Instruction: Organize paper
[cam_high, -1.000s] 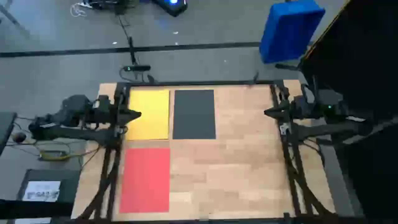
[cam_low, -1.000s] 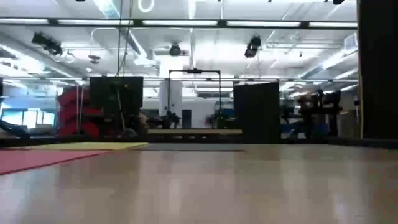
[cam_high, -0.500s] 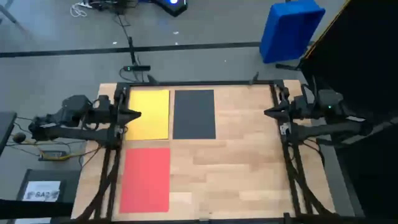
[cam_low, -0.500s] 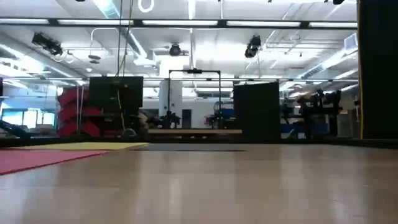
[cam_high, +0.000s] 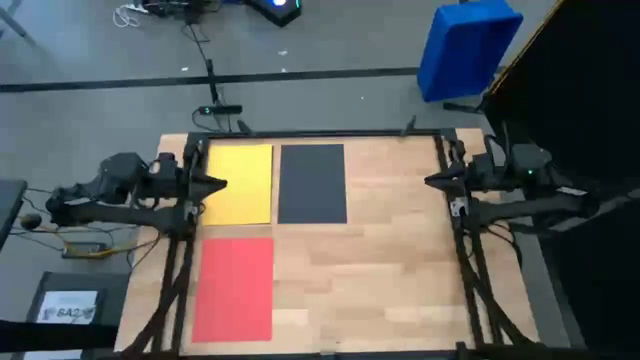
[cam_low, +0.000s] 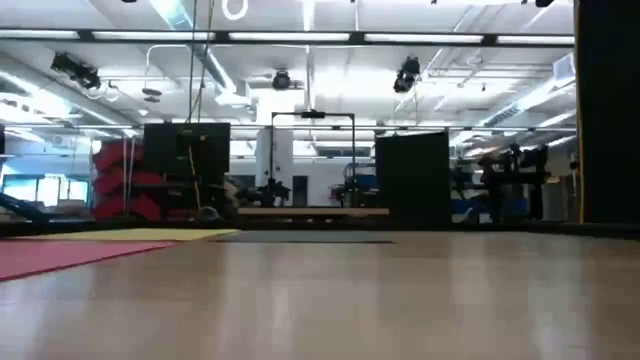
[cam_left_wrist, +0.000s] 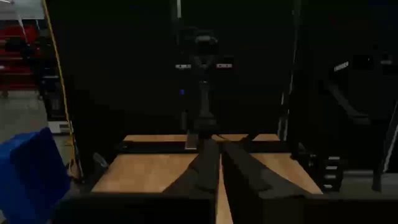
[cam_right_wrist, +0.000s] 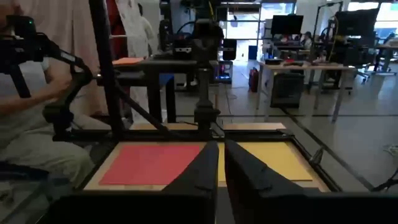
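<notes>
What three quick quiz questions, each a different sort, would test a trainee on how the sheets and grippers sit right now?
1. True or false: the red sheet lies stacked on top of the yellow sheet.
2. Multiple choice: which sheet lies directly beside the yellow one, toward the table's middle? A) orange B) dark grey C) red
3. Fill in: the left gripper and the right gripper are both ____, holding nothing.

Key
1. False. The red sheet lies flat on the wooden table, apart from the yellow sheet.
2. B, the dark grey sheet.
3. Shut; each waits at its own side edge of the table.
</notes>
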